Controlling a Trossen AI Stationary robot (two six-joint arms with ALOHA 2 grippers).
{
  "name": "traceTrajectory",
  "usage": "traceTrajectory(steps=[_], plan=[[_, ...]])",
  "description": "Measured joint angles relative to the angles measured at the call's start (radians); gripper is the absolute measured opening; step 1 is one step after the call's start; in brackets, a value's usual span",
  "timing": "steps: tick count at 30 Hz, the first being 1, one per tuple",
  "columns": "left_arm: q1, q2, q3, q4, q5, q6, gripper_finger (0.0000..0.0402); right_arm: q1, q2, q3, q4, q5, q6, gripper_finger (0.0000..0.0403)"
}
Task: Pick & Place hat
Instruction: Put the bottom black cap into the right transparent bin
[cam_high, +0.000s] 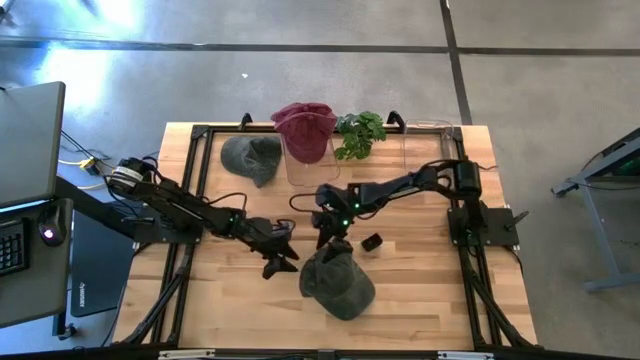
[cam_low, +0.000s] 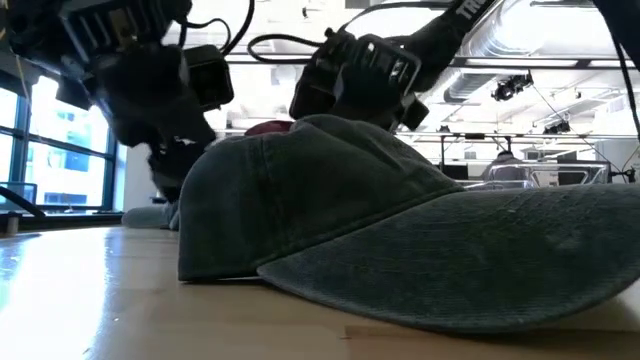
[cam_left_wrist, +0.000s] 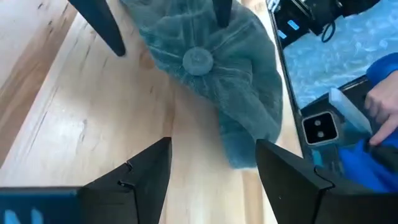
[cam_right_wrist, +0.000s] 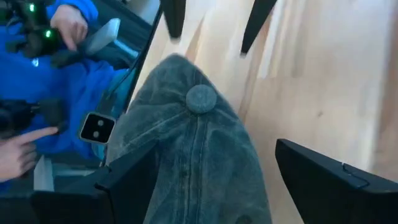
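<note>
The grey-green hat (cam_high: 337, 284) lies flat on the wooden table (cam_high: 420, 290), in the lower middle of the high view, its brim pointing toward the lower right. The right gripper (cam_high: 330, 236) hangs just above the hat's upper edge with its fingers spread wide and holding nothing; its own camera looks down on the crown and the top button (cam_right_wrist: 201, 98) between the two fingers. The left gripper (cam_high: 282, 258) sits just left of the hat, partly open and empty, with the hat ahead of its fingers (cam_left_wrist: 140, 180).

The step in hand looks like the right gripper's grasp. To do it well, it should come straight down so the fingers straddle a fold of the crown near the button, then pinch the cloth firmly; soft fabric may slip out of a shallow bite. The left arm is close, so it should hold off to avoid a clash.

Two more hats, one grey (cam_high: 252, 156) and one red (cam_high: 305, 128), lie at the table's upper edge beside a small plant (cam_high: 360, 133).
</note>
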Motion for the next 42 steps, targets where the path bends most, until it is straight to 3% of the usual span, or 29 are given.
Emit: traceTrajectory(steps=[8,15,20,27,30,34,37,42], plan=[[-0.013,-0.059,0.0,-0.209,-0.085,-0.003,0.0227,0.047,0.043,0.0,0.078,-0.127,-0.002,0.0314],[-0.012,-0.085,0.0,-0.293,-0.143,0.0,0.0227,0.089,0.07,0.0,0.103,-0.228,-0.016,0.0298],[-0.012,-0.086,0.0,-0.307,-0.145,0.0,0.0227,0.118,0.07,0.0,0.112,-0.265,-0.054,0.0215],[-0.012,-0.086,0.0,-0.309,-0.148,0.0,0.0227,0.171,0.069,0.0,0.082,-0.283,-0.165,0.0021],[-0.012,-0.086,0.0,-0.308,-0.151,0.0,0.0227,0.181,0.045,0.0,0.05,-0.137,-0.169,0.0022],[-0.049,-0.087,0.0,-0.313,-0.234,0.0,0.0227,0.178,-0.047,0.0,-0.072,0.191,-0.207,0.0009],[-0.096,-0.117,0.0,-0.346,-0.344,0.001,0.0227,0.18,-0.146,0.0,-0.161,0.375,-0.203,0.0011],[-0.202,-0.208,0.0,-0.474,-0.588,-0.009,0.0227,0.203,-0.33,0.0,-0.306,0.583,-0.177,0.0006]])
